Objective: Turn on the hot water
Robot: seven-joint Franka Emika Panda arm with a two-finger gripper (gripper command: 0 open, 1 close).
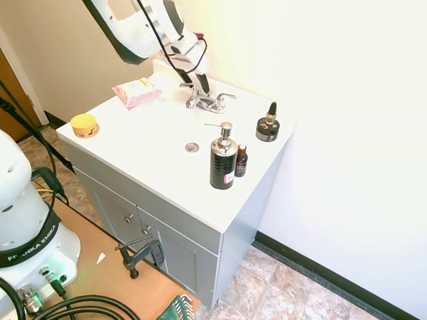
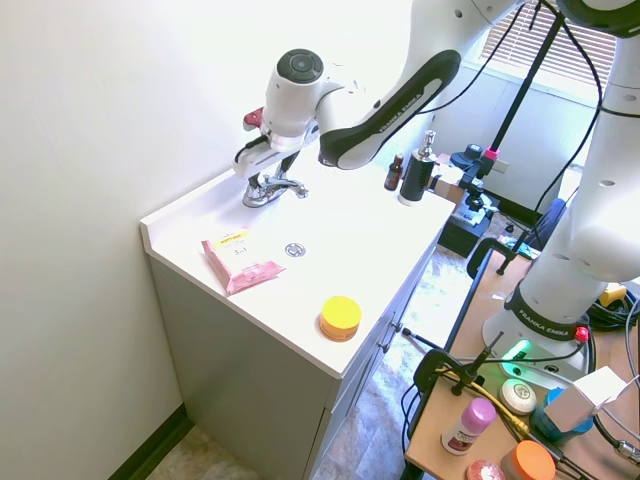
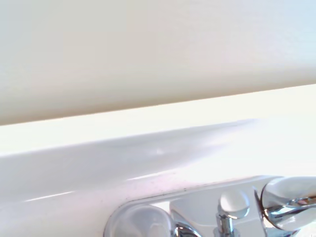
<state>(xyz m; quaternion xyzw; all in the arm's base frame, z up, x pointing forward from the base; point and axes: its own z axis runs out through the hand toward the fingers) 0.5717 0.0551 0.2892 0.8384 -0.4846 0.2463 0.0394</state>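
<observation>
Standing at the back of the white bench [image 1: 160,127], against the wall: one chrome faucet [image 1: 207,101] with a short curved spout and two slim levers.

- Tool [image 1: 199,85]: lowered onto the faucet from above; dark fingers partly masked by the wrist housing, so whether they are wide, narrow or gripping a lever cannot be told. In the second exterior view the arm covers the tool almost wholly.
- Wrist view: faucet base and lever tops only, blurred and cut off at the edge; wall and backsplash fill the rest.
- Water: none visible.
- Drain ring [image 1: 192,147]: in front of the faucet.
- Black pump bottle [image 1: 223,160], small brown bottle [image 1: 241,162], dark jar [image 1: 267,128]: grouped at one end.
- Pink wipes pack [image 1: 137,92], yellow tin [image 1: 85,125]: opposite end.
</observation>
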